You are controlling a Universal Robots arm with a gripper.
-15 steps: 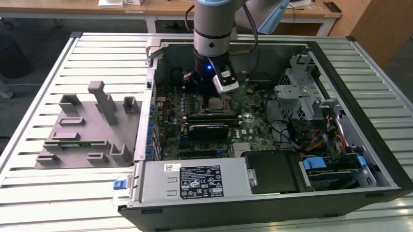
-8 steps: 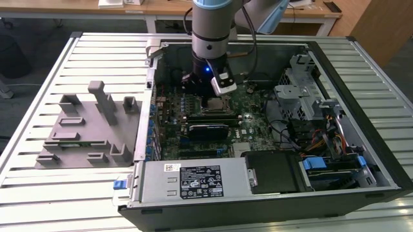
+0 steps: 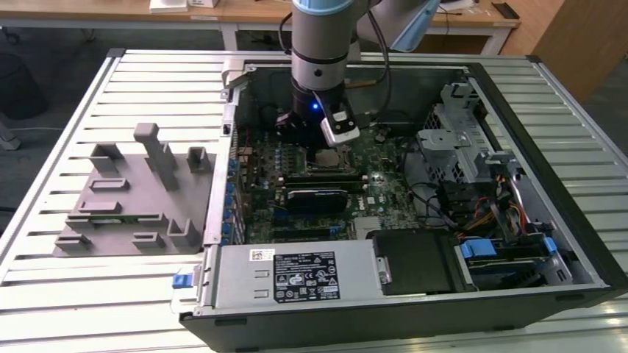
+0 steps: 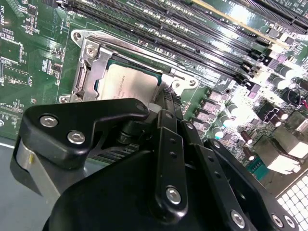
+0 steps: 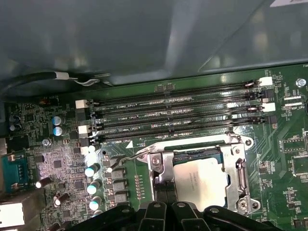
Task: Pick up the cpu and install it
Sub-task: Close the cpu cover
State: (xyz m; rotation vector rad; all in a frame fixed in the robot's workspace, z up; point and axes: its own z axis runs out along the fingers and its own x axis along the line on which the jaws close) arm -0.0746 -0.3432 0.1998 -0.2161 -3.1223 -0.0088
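Slatted pale metal table (image 3: 59, 95) carries an open black desktop computer case (image 3: 574, 243), lying on its side with its inside facing up. Beside it, toward the exterior view's left, a grey moulded holder block with upright posts (image 3: 128, 198) rests on the slats. Inside the case lie a green motherboard (image 3: 383, 176) and, at the near edge, a grey power-supply box with a white label (image 3: 294, 276).

A silver and blue robot arm (image 3: 319, 44) reaches straight down into the case. Its black gripper (image 3: 322, 149) hangs just over the cpu (image 3: 330, 158), a small flat square chip with a silver-white top. The cpu lies flat inside the shiny metal socket frame (image 5: 240, 178) on the motherboard, next to a row of long black memory slots (image 5: 173, 118).

In both wrist views the gripper (image 4: 166, 103) (image 5: 166, 208) sits at the edge of the cpu (image 4: 130, 86) (image 5: 199, 183). It is clenched shut, but I cannot tell whether it touches the chip.
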